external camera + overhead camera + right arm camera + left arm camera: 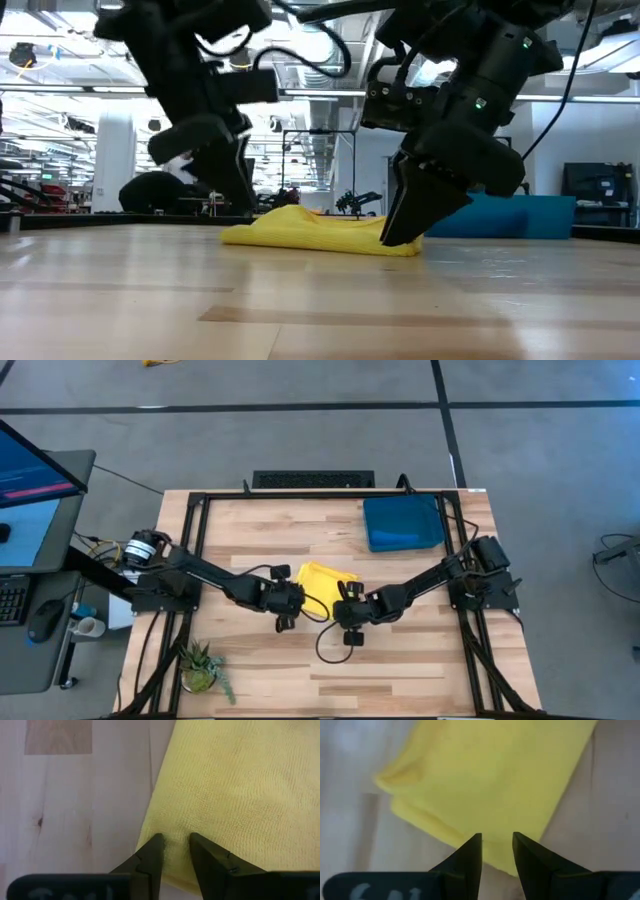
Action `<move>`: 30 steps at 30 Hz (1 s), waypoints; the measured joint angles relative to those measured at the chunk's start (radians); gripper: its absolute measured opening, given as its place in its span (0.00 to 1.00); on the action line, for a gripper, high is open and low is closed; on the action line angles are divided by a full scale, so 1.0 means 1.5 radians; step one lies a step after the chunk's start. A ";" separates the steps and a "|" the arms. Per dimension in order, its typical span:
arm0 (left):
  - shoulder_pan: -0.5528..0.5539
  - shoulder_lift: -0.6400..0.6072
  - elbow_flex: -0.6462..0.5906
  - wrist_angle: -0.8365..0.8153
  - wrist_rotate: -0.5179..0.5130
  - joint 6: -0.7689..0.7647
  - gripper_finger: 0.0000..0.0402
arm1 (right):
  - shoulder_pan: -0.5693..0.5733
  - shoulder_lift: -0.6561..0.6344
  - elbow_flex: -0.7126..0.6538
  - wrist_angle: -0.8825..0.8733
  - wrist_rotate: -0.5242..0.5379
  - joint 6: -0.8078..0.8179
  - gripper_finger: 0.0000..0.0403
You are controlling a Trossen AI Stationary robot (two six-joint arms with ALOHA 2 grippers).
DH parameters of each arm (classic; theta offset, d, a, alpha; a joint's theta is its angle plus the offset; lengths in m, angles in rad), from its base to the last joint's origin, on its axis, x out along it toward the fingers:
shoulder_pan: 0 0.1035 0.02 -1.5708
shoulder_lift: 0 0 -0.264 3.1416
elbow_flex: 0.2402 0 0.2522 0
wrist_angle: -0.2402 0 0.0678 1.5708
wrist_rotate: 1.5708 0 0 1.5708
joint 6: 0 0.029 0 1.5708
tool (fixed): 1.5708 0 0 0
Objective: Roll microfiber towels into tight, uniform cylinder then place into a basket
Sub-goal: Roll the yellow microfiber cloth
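Yellow microfiber towel (322, 582) lying folded and slightly rumpled on the wooden table (260, 680), near the middle, between the two arms. Low view: flat yellow heap (315, 233), thicker toward one end.

Left gripper (292, 603) just above the towel's left edge. Left wrist view: two dark fingers (470, 857) parted by a narrow gap, tips over the towel's (490, 780) folded border, yellow cloth visible in the gap. Cloth is not pinched.

Right gripper (347, 610) down at the towel's right front edge. Right wrist view: fingers (151, 855) likewise a small way apart, tips pressed into the towel's (235, 785) nap at its edge, a dimple in the cloth between them. Seems nipped on a fold of the yellow towel.

Low view: right gripper (410, 222) tips touching table level at the towel's end; left gripper (232, 185) at the other end.

Blue towel (403, 522) resting at the basket (380, 545), far right of the table, well apart from both grippers; bin walls hard to separate from cloth.

Small potted plant (203, 668) at the near left corner. Monitor (30, 480) and keyboard (12, 600) beyond the table's left side.
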 joint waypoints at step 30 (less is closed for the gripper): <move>-0.011 -0.016 -0.070 0.242 0.121 0.100 0.26 | 0.079 -0.051 0.195 -0.419 0.234 -0.011 0.30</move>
